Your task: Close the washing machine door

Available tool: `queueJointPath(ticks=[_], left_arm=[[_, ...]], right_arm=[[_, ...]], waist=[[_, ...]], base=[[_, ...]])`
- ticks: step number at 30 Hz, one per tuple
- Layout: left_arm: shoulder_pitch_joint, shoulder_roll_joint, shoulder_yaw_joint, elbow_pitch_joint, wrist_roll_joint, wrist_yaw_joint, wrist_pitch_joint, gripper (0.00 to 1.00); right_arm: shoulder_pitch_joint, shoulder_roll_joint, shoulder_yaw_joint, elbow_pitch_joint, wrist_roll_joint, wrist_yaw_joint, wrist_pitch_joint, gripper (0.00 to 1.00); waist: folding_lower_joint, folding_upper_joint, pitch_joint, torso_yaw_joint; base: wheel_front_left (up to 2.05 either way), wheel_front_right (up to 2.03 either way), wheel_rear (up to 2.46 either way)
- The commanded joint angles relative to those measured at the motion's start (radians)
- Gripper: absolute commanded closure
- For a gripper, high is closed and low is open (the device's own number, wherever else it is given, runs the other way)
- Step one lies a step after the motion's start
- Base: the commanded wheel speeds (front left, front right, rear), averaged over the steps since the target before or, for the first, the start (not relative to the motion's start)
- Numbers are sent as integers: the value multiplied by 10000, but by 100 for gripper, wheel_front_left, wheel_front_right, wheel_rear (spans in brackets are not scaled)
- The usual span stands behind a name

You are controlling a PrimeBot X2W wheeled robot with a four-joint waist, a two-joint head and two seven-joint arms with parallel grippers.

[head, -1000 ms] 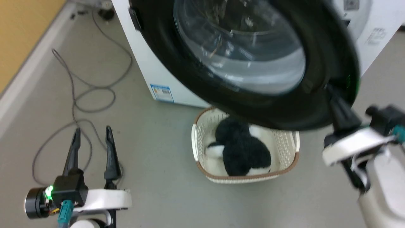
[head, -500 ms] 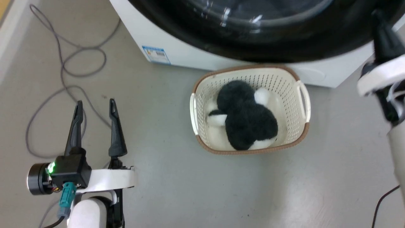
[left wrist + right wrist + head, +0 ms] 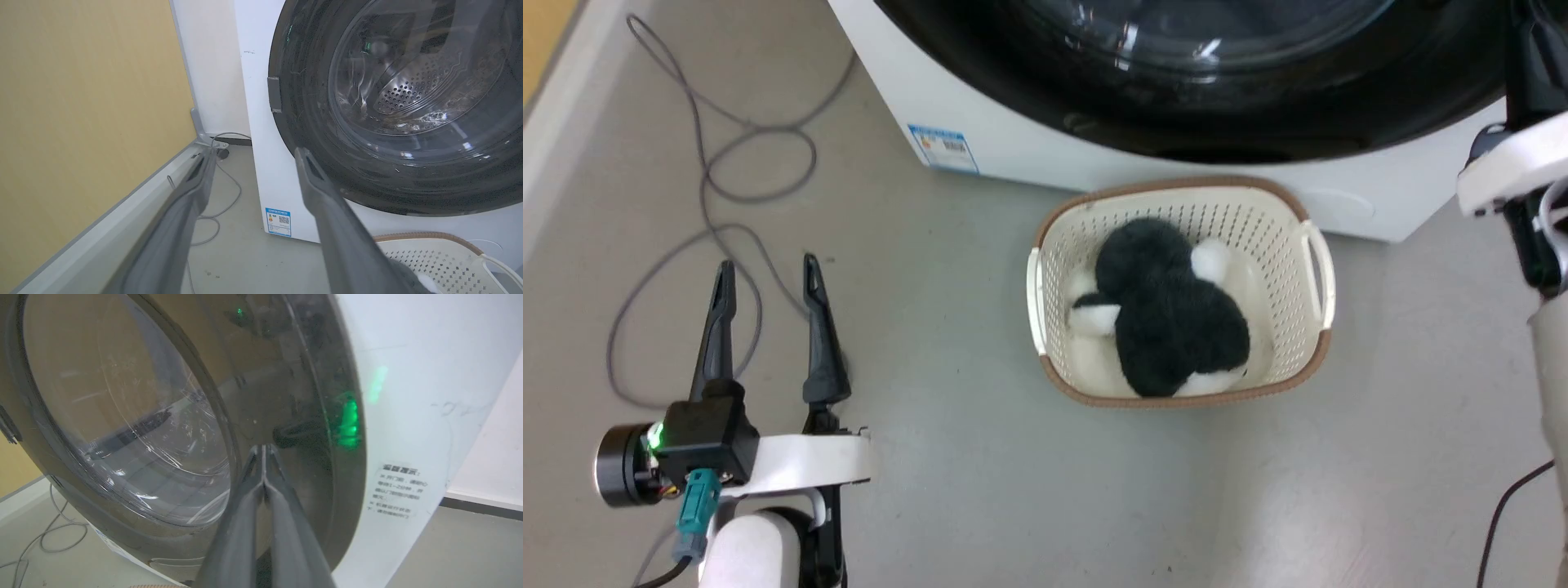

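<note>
Looking down from the head, the washing machine door (image 3: 1176,122) spans the top as a glossy black disc lying against the front of the white washing machine (image 3: 980,155), which carries a small blue sticker (image 3: 943,149) low on its left. Just in front stands a cream perforated basket (image 3: 1045,278) with a brown rim, holding a black-and-white plush toy (image 3: 1168,327). The left gripper (image 3: 767,263) hangs over the grey floor at lower left, fingers spread and empty, near a looped grey cable (image 3: 727,180). The right arm's white wrist (image 3: 1511,163) shows at the right edge, up by the door's rim.

From the left wrist, the spread fingers frame the machine's left edge; the perforated steel drum (image 3: 408,90) shows through the door's glass, and a yellow wall (image 3: 81,102) stands to the left.

From the right wrist, the right gripper (image 3: 263,447) has its fingers pressed together, tips set against the door's black ring beside a green glow (image 3: 349,416). Whether the door is latched cannot be told.
</note>
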Motion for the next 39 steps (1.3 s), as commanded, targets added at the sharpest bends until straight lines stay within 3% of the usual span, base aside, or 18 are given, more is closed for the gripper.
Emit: queueJointPath(ticks=[1,16,26,29,30,39], left_arm=[[105,-15,49,30,-24,60,-43,0],[1206,84,467,413,271,-118,-44,0],[2012,130,598,707,294,-211,-44,0],[2226,135,591,801,300,-258,-44,0],[2293,135,581,825,299,-280,-44,0],[2591,110,318,952,350,-395,-44,0]], right_arm=[[235,54,6,-120,-21,-11,-44,100],[3889,925,-163,-4411,-378,-11,-44,100],[6530,1747,-336,-5835,-1038,-11,-44,99],[7151,1933,-392,-5858,-956,-11,-44,53],[7361,1983,-395,-5868,-901,-11,-44,0],[9012,2130,-591,-6029,-187,-11,-44,0]], waist=[[-1,0,-224,-44],[-1,0,-2423,-888],[-1,0,-3471,-1455],[-1,0,-3771,-1561],[-1,0,-3831,-1591],[-1,0,-4134,-1744]], base=[[0,0,0],[0,0,0],[0,0,0],[0,0,0],[0,0,0],[0,0,0]])
